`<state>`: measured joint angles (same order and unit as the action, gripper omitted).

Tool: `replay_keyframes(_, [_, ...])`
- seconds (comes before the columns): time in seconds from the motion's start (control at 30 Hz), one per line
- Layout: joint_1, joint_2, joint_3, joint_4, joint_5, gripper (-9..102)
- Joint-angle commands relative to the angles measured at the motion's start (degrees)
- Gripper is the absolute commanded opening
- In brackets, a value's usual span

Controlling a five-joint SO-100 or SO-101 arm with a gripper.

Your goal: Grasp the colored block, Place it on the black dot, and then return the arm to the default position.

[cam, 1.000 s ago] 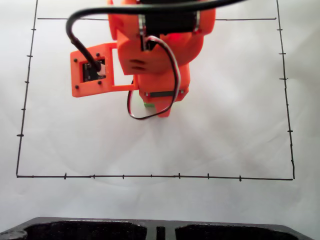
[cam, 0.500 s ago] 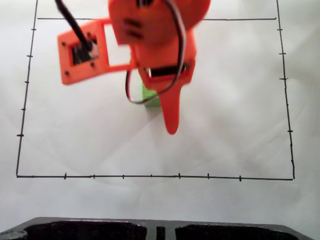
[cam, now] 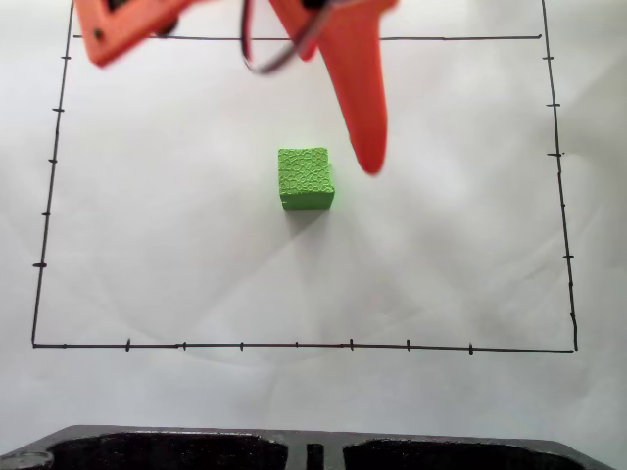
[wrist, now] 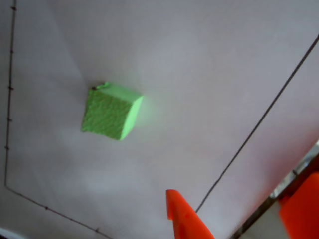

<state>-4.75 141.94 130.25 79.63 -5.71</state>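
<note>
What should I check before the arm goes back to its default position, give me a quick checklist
1. Green block released: ok, it rests alone on the white paper, apart from the arm.
2. Gripper clear of the block: ok, the orange tip is off to the block's right in the fixed view.
3. Block on the black dot: cannot tell; only a dark speck peeks out at one block corner in the wrist view.
4. Block inside the drawn border: ok.
5. Fingers open or shut: cannot tell; one pointed finger is plainly visible.

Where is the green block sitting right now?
In the fixed view, the green block rests on the white paper near the middle of the drawn rectangle, just left of the raised orange gripper's tip.
</note>
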Motion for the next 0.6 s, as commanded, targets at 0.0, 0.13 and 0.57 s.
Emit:
replay_keyframes(0.0, [1.93,8.0,3.43,0.09,-1.76,49])
replay_keyframes(0.13, [3.69,16.79,9.05,0.09,-3.52,38])
replay_keyframes(0.57, [8.0,38.06,25.31,-2.37,-5.36,7])
